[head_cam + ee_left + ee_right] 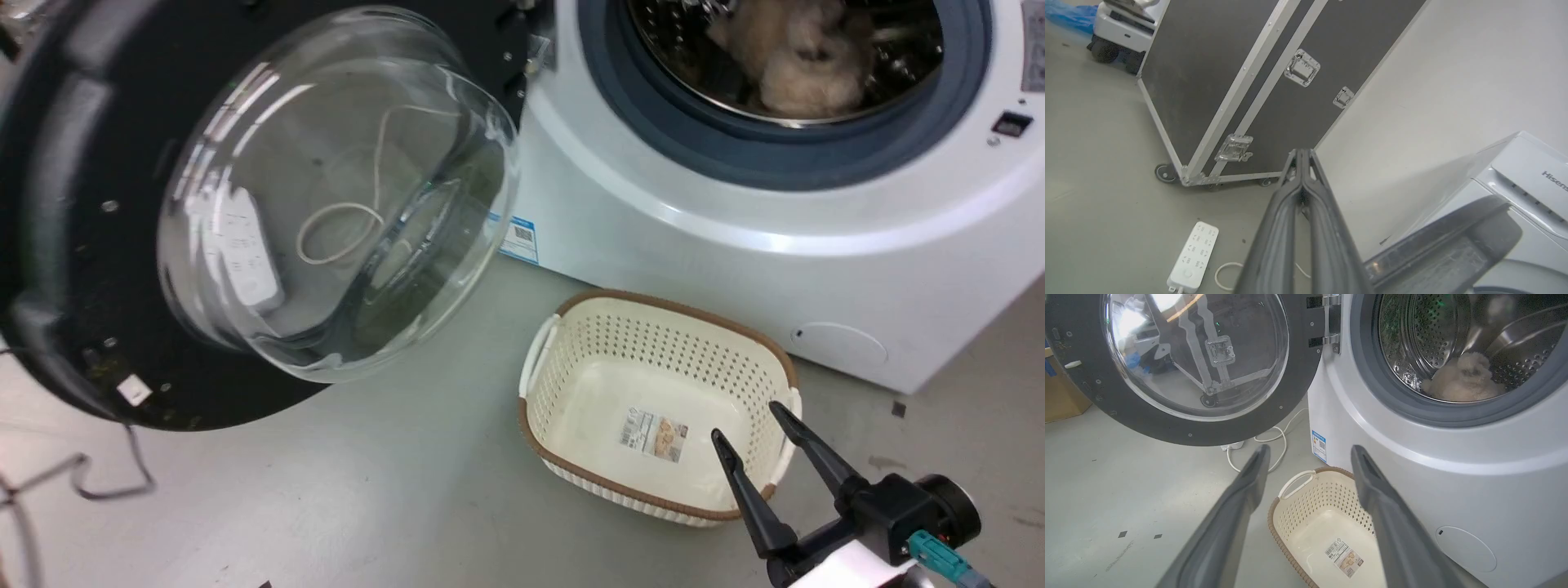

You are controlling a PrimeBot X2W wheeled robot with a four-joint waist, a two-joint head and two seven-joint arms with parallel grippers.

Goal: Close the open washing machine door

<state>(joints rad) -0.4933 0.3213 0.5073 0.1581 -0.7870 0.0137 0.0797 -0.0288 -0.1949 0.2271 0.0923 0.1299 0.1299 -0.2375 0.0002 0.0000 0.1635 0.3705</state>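
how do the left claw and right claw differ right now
The left claw is shut tight; the right claw is open. The left claw points at a black case; the right claw points toward the cream basket. Both are long, dark and hold nothing.

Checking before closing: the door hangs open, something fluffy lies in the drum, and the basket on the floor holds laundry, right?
No: the basket holds no laundry, as the head view shows. The washing machine door is open and a fluffy thing lies in the drum.
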